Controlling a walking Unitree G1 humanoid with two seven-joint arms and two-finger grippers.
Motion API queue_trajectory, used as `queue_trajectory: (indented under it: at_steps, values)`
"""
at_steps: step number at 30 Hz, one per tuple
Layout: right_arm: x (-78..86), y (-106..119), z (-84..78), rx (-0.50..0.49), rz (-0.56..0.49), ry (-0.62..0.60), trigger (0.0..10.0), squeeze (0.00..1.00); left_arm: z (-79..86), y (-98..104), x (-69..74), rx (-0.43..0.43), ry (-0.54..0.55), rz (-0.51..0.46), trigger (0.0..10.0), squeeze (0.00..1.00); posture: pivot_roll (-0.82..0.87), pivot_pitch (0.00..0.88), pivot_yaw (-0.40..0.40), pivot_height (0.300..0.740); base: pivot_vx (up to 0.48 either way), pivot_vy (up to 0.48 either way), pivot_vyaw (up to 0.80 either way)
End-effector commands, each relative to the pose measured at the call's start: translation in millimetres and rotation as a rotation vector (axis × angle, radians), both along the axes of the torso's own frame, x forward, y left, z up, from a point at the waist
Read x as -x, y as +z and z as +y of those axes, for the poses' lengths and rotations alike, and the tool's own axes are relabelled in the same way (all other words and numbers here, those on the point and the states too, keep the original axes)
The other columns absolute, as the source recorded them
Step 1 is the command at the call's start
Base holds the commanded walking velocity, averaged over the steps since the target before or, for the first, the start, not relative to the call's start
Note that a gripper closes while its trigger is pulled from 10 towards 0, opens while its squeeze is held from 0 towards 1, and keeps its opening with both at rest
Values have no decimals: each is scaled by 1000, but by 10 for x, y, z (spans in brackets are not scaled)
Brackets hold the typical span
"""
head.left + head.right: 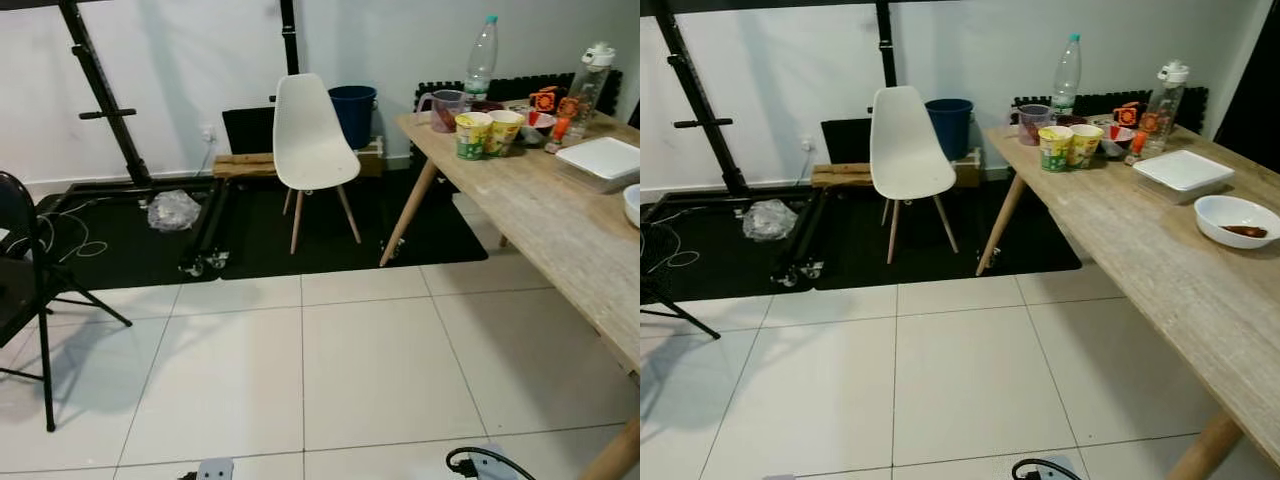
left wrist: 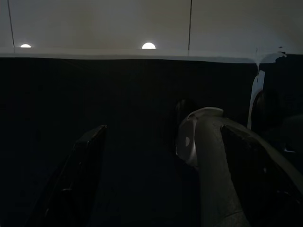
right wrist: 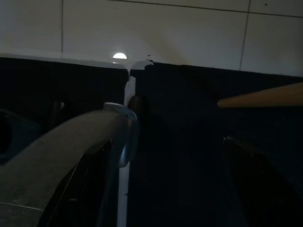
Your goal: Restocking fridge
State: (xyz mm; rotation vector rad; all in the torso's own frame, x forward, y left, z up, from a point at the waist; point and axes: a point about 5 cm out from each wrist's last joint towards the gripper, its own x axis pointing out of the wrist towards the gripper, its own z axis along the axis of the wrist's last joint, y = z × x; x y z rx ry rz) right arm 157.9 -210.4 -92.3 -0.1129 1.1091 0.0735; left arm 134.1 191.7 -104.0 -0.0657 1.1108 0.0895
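A long wooden table [image 1: 1140, 260] runs along the right. At its far end stand a clear water bottle [image 1: 1067, 65], two green-and-yellow instant cups [image 1: 1055, 148], a purple jug [image 1: 1033, 122] and a clear bottle with a white lid [image 1: 1165, 100]. Nearer lie a white lidded container [image 1: 1183, 170] and a white bowl [image 1: 1237, 220] holding something brown. Both arms hang idle in the dark. My left gripper [image 2: 163, 130] is open with nothing between its fingers, and my right gripper [image 3: 168, 142] is open too.
A white chair [image 1: 902, 140] stands on black mats [image 1: 300, 240] by the far wall, with a blue bin [image 1: 949, 125] behind it. A black folding chair [image 1: 25, 290] is at the left, and a black rack frame [image 1: 100, 90] with cables behind it. White tiled floor [image 1: 330, 370] lies ahead.
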Motion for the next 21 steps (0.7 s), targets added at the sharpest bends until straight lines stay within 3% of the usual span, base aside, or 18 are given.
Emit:
queue_trajectory:
  at_steps: [1,3,8,21]
  values:
    - [22,-10,17,-51,-8,-71,10000,0,-32,18,-58,9,-5,-28,10000,0,-51,0,28,740,0,0,0]
    - [23,-11,41,-108,-20,-120,10000,0,-78,22,-81,42,-7,-38,10000,0,-53,0,31,740,0,0,0]
    - [22,-11,67,-147,-18,-113,10000,0,-184,26,-103,123,-19,-56,10000,0,-53,0,31,740,0,0,0]
    - [28,-12,93,-203,-9,-115,10000,0,-207,26,-104,130,7,-71,10000,0,-55,0,16,740,0,0,0]
